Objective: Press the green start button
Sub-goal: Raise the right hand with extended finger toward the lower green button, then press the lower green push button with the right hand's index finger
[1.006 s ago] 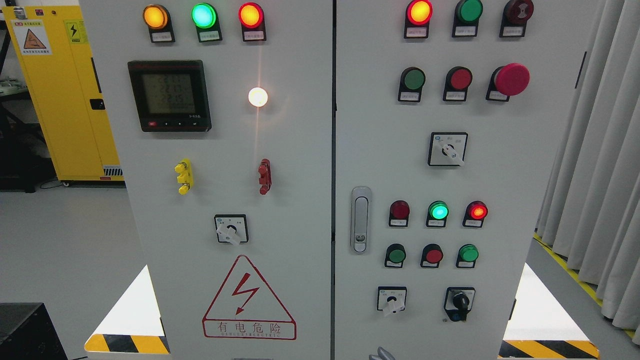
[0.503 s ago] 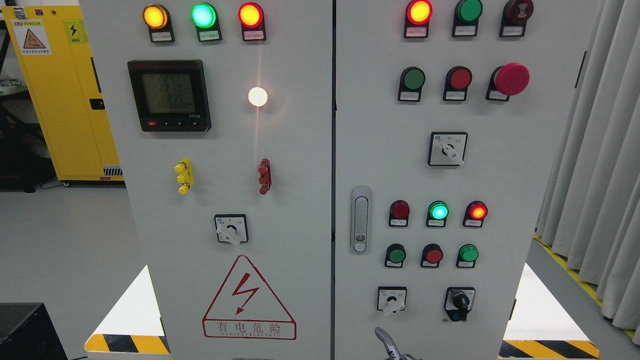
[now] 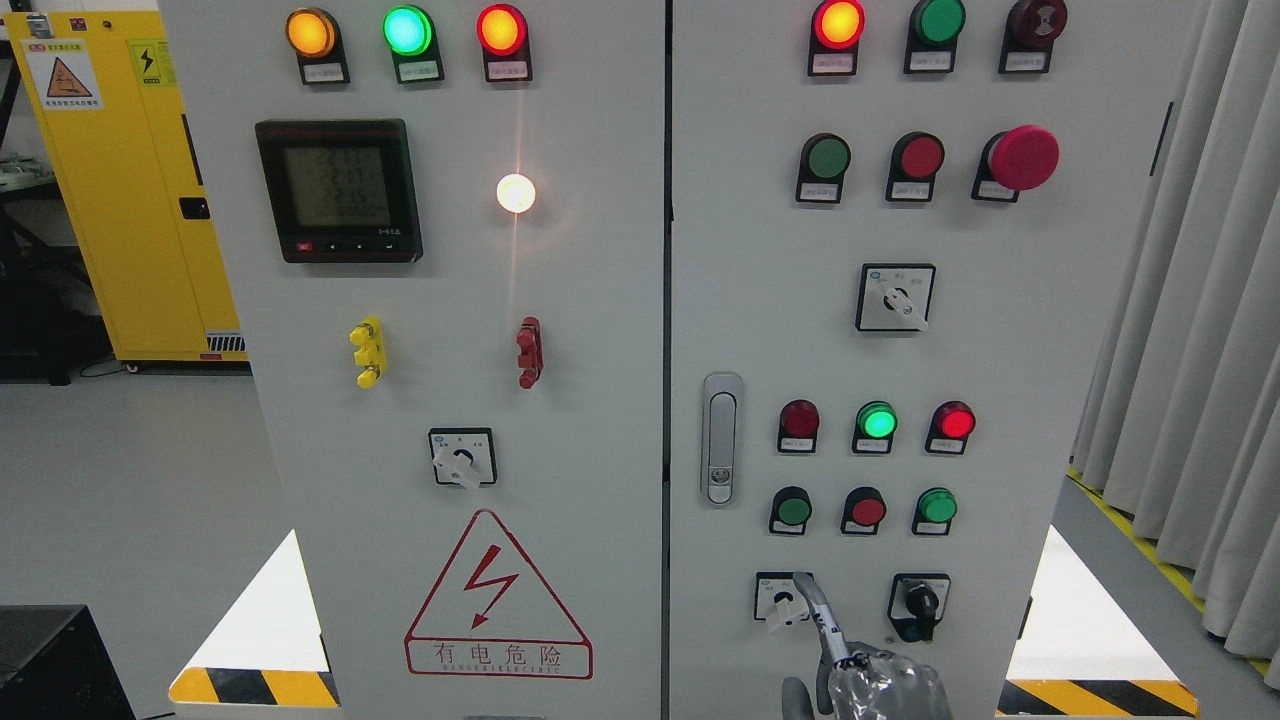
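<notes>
The grey control cabinet's right door carries a row of three push buttons: a dark green one (image 3: 794, 510), a red one (image 3: 867, 511) and a brighter green one (image 3: 937, 506). Another green button (image 3: 828, 158) sits higher up. My right hand (image 3: 868, 686) rises from the bottom edge. Its index finger (image 3: 815, 605) points up and the other fingers are curled, holding nothing. The fingertip lies over the small white rotary switch (image 3: 776, 598), just below the dark green button. The left hand is out of view.
A key switch (image 3: 918, 603) sits right of the hand and a silver door handle (image 3: 721, 438) to the upper left. A red mushroom stop button (image 3: 1023, 158) sticks out at the upper right. Grey curtains (image 3: 1190, 300) hang at the right, and a yellow cabinet (image 3: 120, 200) stands at the left.
My right hand has risen from the bottom edge. Its index finger now reaches up over the white rotary switch, towards the lower button row.
</notes>
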Robot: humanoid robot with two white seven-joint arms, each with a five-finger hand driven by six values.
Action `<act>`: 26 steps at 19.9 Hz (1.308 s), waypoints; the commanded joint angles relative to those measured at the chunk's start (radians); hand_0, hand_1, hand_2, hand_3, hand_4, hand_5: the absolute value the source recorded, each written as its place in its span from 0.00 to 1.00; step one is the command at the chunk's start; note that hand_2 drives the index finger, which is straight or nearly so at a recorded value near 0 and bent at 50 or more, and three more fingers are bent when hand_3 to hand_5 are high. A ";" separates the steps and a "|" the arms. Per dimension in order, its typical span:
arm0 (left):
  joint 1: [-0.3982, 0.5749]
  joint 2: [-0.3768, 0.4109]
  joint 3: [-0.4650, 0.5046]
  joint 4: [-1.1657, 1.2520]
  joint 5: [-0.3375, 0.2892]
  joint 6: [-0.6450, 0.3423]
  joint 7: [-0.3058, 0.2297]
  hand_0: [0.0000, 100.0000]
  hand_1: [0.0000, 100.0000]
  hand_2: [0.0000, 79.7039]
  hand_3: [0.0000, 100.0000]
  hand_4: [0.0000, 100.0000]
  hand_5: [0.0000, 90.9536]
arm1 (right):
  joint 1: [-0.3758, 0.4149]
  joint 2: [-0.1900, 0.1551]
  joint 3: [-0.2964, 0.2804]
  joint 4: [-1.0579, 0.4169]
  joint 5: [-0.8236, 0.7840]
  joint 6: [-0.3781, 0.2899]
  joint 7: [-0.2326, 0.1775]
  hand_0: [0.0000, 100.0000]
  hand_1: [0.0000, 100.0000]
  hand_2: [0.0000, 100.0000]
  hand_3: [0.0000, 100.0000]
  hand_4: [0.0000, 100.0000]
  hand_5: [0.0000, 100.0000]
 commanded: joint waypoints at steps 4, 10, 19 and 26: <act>0.000 0.000 0.000 0.000 0.000 0.000 0.000 0.12 0.56 0.00 0.00 0.00 0.00 | -0.057 -0.018 -0.020 0.029 0.072 0.015 0.002 0.63 0.97 0.00 1.00 1.00 1.00; 0.000 0.000 0.000 0.000 -0.001 0.000 0.000 0.12 0.56 0.00 0.00 0.00 0.00 | -0.092 -0.018 -0.016 0.040 0.078 0.017 0.045 0.64 0.97 0.00 1.00 1.00 1.00; 0.000 0.000 0.000 0.000 0.000 0.000 0.000 0.12 0.56 0.00 0.00 0.00 0.00 | -0.124 -0.017 -0.007 0.081 0.087 0.017 0.048 0.66 0.97 0.00 1.00 1.00 1.00; 0.000 0.000 0.000 0.000 0.000 0.000 0.000 0.12 0.56 0.00 0.00 0.00 0.00 | -0.135 -0.017 -0.005 0.104 0.082 0.017 0.048 0.68 0.97 0.00 1.00 1.00 1.00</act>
